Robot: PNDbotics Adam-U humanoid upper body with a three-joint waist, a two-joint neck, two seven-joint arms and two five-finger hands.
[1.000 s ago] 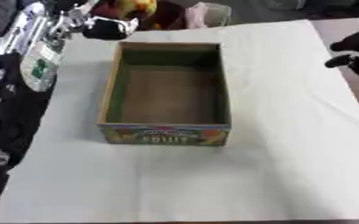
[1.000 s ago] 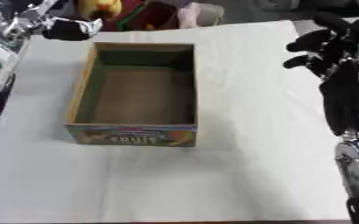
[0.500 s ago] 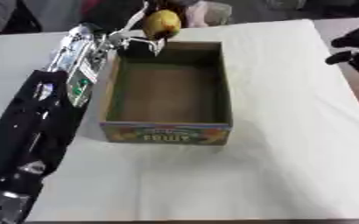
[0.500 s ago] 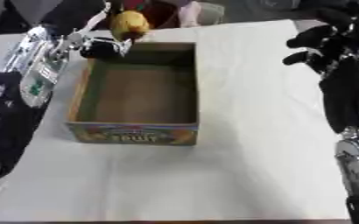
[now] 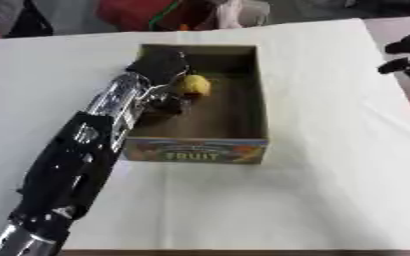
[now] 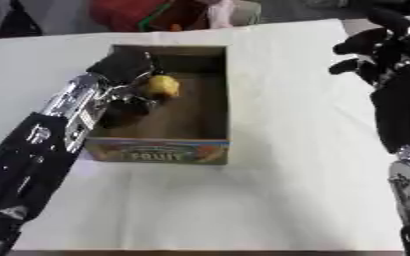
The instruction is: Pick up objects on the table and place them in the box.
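An open cardboard box (image 5: 196, 150) with "FRUIT" printed on its front wall stands on the white table. My left arm reaches in from the lower left, and my left hand (image 5: 159, 66) is inside the box near its left wall. Its fingers are curled round a yellow fruit (image 5: 194, 85), held low over the box floor in the far half. My right hand (image 6: 382, 46) hovers at the right edge of the table, well clear of the box, with its fingers loosely curled and nothing in it.
Beyond the table's far edge lies a heap of coloured things, among them a red one (image 5: 142, 12) and a pale one (image 6: 222, 11). White table cloth (image 5: 331, 165) spreads to the right of and in front of the box.
My left hand has brought the yellow fruit from above the box's far-left corner down into the box. The right hand has hardly moved.
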